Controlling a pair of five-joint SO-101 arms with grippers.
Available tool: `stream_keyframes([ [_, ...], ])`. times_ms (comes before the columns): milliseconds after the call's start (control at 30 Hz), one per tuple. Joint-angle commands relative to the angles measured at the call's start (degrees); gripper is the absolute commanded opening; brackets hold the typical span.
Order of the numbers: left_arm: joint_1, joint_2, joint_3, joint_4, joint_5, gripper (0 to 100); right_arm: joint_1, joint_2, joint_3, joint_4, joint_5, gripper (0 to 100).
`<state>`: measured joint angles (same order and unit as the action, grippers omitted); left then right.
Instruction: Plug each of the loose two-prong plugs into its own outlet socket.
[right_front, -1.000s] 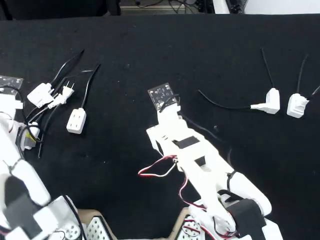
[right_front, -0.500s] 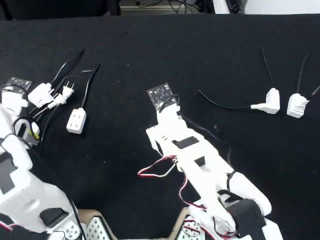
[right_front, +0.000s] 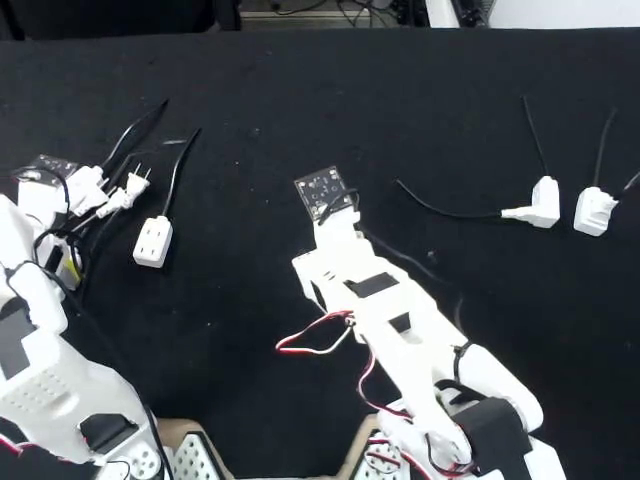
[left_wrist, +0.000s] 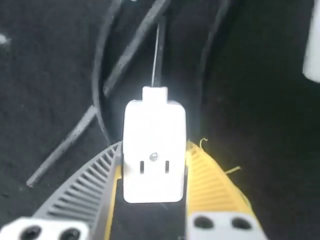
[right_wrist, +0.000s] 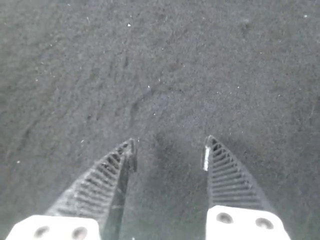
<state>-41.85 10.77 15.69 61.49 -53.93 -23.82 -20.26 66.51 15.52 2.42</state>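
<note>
— What sits closest to us?

— Our left gripper (left_wrist: 155, 149) is clamped on a white socket (left_wrist: 154, 130). Its fingers (left_wrist: 210, 180) press the two sides, the slots face our camera, and the socket's cord (left_wrist: 159, 45) runs straight away over the black cloth (left_wrist: 260, 110).

— And our right side?

— The right gripper (right_wrist: 171, 142) hangs just above bare cloth with its jaws spread and nothing between them. From above, the right arm (right_front: 400, 320) lies across the middle of the table.

— What lies beyond?

— Near our left arm (right_front: 35, 370), a second socket (right_front: 152, 242) lies flat on the cloth on its own cord. Just past it a two-prong plug (right_front: 135, 183) lies loose with its prongs pointing away, among a tangle of black cords (right_front: 130, 135). Another white piece (right_front: 85, 185) sits beside our left wrist; we cannot tell whether that is the socket we hold.

— And far right?

— Well apart from all that, an angled white plug (right_front: 540, 210) and a white block (right_front: 595, 212) lie side by side without touching, each with a cord leading away.
</note>
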Motion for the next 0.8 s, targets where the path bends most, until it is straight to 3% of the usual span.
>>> stream_keyframes([
  [0,-0.22,-5.8,-5.05,8.7,0.09,3,-0.7,-2.42,-0.13,-1.23,0.26,20.1],
  [267,-0.22,-22.95,-9.54,25.93,0.0,3,-0.7,-2.42,-0.13,-1.23,0.26,20.1],
  [500,2.59,-36.31,-4.35,30.68,0.09,3,-0.62,-2.42,-0.13,-1.23,0.26,20.1],
  [633,5.67,-45.63,-3.91,37.98,0.09,3,-0.62,-2.42,-0.13,-1.23,0.26,20.1],
  [767,10.51,-56.44,-2.86,39.12,1.93,3,0.97,-2.86,-0.22,-0.79,0.26,20.1],
])
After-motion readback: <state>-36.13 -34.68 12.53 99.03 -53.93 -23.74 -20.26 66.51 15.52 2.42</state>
